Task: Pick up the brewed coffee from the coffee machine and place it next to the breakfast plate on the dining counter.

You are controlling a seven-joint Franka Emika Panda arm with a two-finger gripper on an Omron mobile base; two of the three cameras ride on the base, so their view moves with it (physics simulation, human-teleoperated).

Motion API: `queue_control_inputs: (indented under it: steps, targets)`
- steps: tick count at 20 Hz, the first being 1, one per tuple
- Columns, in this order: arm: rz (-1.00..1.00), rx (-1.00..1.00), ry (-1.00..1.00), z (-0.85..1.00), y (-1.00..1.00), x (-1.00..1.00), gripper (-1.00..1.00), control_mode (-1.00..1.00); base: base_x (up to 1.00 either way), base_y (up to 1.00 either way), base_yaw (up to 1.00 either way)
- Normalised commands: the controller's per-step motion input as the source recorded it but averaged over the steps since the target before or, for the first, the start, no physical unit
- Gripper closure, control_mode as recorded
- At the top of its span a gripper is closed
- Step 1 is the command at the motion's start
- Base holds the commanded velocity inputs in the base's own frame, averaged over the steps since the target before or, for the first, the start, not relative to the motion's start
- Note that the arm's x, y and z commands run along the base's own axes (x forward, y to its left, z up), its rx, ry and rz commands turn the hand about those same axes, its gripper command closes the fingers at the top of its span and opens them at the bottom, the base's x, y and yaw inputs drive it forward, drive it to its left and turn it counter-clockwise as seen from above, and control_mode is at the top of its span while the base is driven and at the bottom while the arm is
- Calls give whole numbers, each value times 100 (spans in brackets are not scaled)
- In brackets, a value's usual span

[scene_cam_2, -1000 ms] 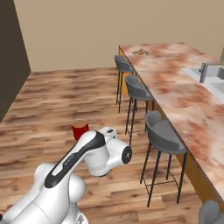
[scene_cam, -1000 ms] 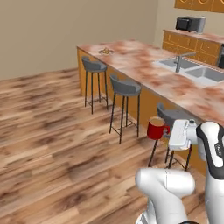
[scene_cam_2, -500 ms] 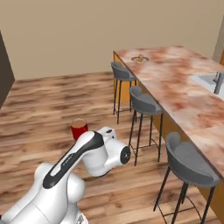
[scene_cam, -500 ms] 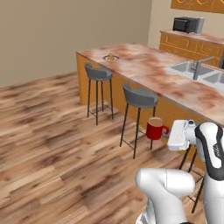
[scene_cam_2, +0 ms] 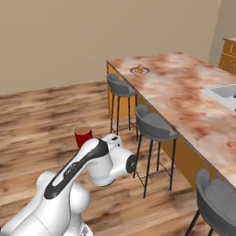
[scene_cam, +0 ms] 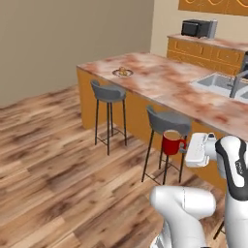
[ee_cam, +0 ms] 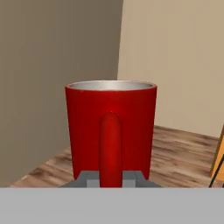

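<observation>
The red mug of brewed coffee (scene_cam: 171,142) hangs upright in the air in front of the bar stools, with my gripper (scene_cam: 183,147) shut on its handle. From the right base the mug (scene_cam_2: 83,136) shows just above my forearm. The hand view looks straight at the mug (ee_cam: 111,131), its handle toward me and my gripper (ee_cam: 111,178) closed at its foot. The breakfast plate (scene_cam: 122,72) lies near the far left end of the marbled dining counter (scene_cam: 169,85); it is the plate (scene_cam_2: 139,70) near the counter's (scene_cam_2: 184,92) far corner.
Grey bar stools (scene_cam: 109,92) (scene_cam: 168,120) stand along the counter's near side, more stools (scene_cam_2: 154,125) to the right. A steel sink (scene_cam: 224,85) with a faucet is set in the counter. A black microwave (scene_cam: 197,28) sits on the back wall cabinets. Open wood floor lies left.
The whole scene has shifted as the base drives and turns; the counter's end and plate now sit nearer the centre. The mug stays held in the gripper in the same pose.
</observation>
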Motion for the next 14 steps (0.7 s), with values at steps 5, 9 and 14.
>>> queue_control_inputs:
  steps: [5,9,14]
  targets:
    - [0,0,0,0,0,0,100,100,100,54,-28]
    - [0,0,0,0,0,0,100,100,100,48,-30]
    - [0,0,0,0,0,0,100,100,100,46,-33]
